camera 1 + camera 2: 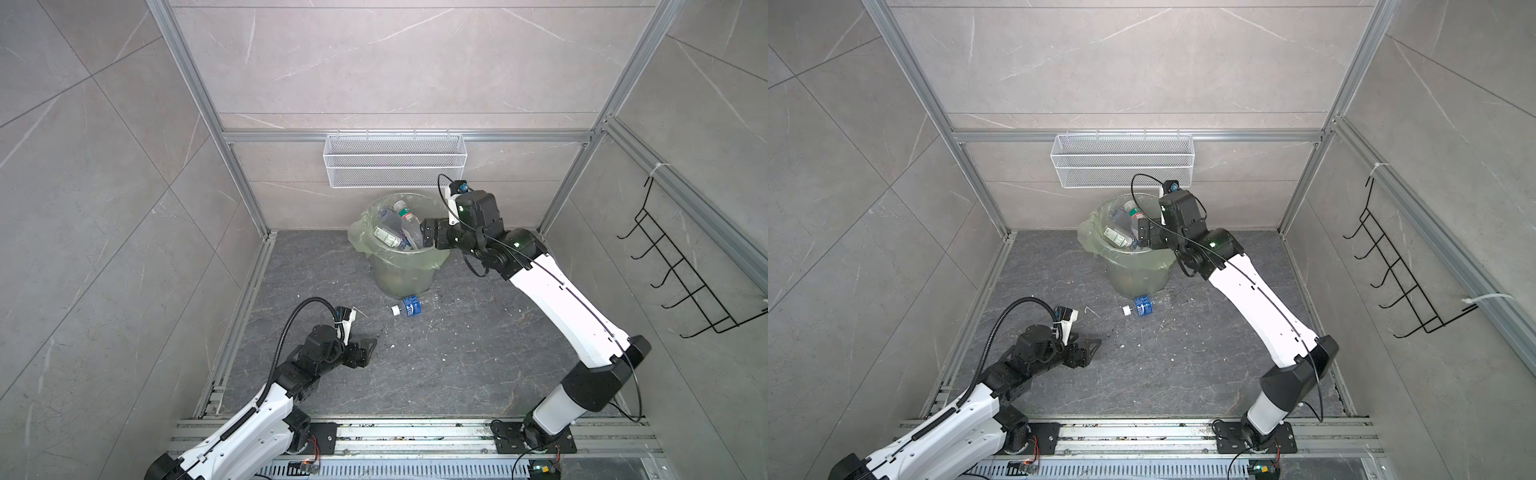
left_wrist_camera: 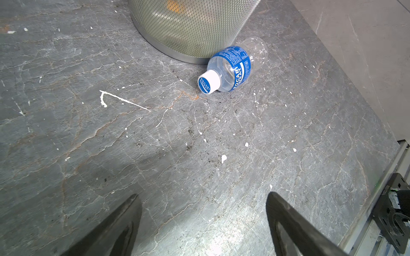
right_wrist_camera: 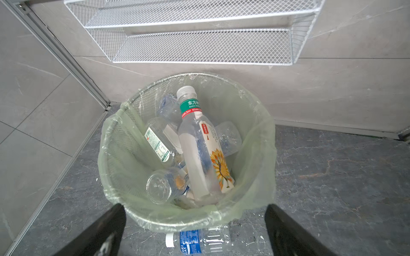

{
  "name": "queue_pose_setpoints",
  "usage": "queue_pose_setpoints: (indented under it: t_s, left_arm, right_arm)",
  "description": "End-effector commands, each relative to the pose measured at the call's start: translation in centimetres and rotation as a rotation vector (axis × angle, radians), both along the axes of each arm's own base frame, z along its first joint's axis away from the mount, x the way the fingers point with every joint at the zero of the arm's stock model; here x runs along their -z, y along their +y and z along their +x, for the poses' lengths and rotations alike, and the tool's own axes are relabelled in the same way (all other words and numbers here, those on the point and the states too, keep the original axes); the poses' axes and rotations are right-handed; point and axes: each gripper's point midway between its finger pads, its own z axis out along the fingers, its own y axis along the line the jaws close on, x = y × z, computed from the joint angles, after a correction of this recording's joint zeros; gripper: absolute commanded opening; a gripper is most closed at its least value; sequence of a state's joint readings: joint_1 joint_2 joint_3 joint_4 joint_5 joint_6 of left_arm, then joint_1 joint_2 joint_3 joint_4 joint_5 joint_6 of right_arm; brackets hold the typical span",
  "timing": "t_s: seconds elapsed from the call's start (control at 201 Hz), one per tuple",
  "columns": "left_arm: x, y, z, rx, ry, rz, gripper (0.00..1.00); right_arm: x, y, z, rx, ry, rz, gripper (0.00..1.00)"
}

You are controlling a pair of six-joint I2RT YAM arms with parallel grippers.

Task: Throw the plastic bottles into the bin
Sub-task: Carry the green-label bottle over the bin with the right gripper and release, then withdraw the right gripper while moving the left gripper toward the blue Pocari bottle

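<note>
At the left of both top views, the left gripper (image 2: 202, 195) is held low over the floor (image 2: 155, 155), arm folded and wrist tipped down, jaws spread wide and empty, aimed at the bottle (image 2: 233, 66). That bottle is laid on its side, seemingly touching the foot of the bin (image 1: 401, 278), cap (image 2: 208, 82) turned toward the left arm. It is judged the last to be fetched. It is best taken across the labelled body, fingers kept clear of the bin wall, since a light round bottle may be rolled off by a nudge. Inside the bin, several bottles (image 3: 199, 150) are piled. Over the rim on its right side the right gripper (image 3: 194, 207) is hung, arm stretched forward and wrist tipped down, jaws wide with nothing between. It should be lifted straight off so that the bag (image 3: 255, 144) is not snagged.
</note>
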State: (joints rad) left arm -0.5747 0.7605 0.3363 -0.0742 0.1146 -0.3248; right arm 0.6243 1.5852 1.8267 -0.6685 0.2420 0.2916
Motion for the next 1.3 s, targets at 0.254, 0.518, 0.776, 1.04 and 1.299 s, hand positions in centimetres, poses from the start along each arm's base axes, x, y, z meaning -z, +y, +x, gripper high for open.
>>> queue_pose_setpoints:
  t_s: [0.254,0.518,0.776,1.04,1.299]
  left_arm:
    - [-0.4,-0.4,0.7,-0.002,-0.009,-0.001,0.9]
    - [-0.3,-0.5,0.7,0.001,-0.001,0.006,0.9]
    - [0.2,-0.4,1.4,-0.016,0.019,0.044,0.9]
    - [-0.1,-2.5,3.1,-0.006,-0.024,0.178,0.91]
    - [-0.9,-8.1,6.1,0.088,-0.131,0.415,0.91]
  right_arm:
    - [5.0,-3.2,-4.4,-0.01,-0.001,-0.038,1.0]
    - [11.1,-4.3,-6.9,-0.032,0.106,-0.083,1.0]
    - [16.4,-5.6,-9.1,-0.011,0.208,-0.087,1.0]
    - [21.8,-8.6,-12.1,0.071,0.28,-0.083,1.0]
    - [24.0,-11.8,-15.0,0.177,0.274,-0.007,1.0]
